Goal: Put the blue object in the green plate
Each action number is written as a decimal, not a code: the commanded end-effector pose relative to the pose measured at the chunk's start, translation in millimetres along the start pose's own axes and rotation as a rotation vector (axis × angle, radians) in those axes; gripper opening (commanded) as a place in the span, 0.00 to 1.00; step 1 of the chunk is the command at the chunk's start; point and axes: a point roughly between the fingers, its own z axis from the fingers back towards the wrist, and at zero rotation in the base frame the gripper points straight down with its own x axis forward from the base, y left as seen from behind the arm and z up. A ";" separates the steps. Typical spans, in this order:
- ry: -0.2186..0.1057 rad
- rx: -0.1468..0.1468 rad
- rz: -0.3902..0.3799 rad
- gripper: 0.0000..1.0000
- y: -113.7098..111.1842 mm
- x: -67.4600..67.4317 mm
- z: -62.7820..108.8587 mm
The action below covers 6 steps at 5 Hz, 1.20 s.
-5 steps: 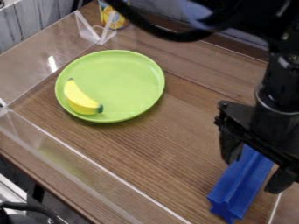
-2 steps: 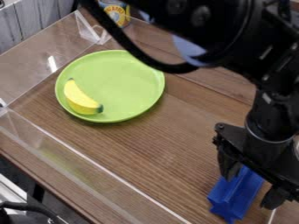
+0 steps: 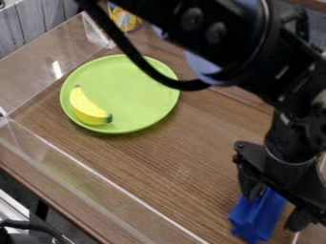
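The claw point(image 3: 272, 195) hangs at the lower right of the view, pointing almost straight down, its black jaws spread wide — one dark finger on each side of the blue object point(image 3: 258, 217). The object lies on the wooden desk point(image 3: 192, 143) near the lower right corner, only its lower part showing beneath the claw; whether the fingers touch it cannot be told. Nothing is gripped. The green plate point(image 3: 140, 81) sits well apart from it, up and to the left, flat on the desk. On the plate's left half lies a yellow banana point(image 3: 87, 107), its dark tip pointing toward the plate's lower rim. The rest of the plate is bare. The black arm point(image 3: 230, 43) sweeps across the top of the view — bulky, blurred, with a cable point(image 3: 128, 43) looping down from it over the plate's upper edge. A clear plastic wall point(image 3: 51, 157) edges the desk along the left and front. At the far top left, behind the arm, stands a small clear stand point(image 3: 102, 33), and beside it a yellow thing point(image 3: 124, 17) too hidden to name.
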 end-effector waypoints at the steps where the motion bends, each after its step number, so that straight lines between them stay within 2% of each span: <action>1: -0.032 -0.012 0.001 1.00 -1.2 4.8 -1.9; 2: -0.040 -0.011 0.005 1.00 0.7 6.1 -6.4; 3: -0.045 -0.010 0.010 0.00 2.8 6.6 -10.6; 6: -0.040 0.024 0.031 0.00 15.9 12.4 -5.1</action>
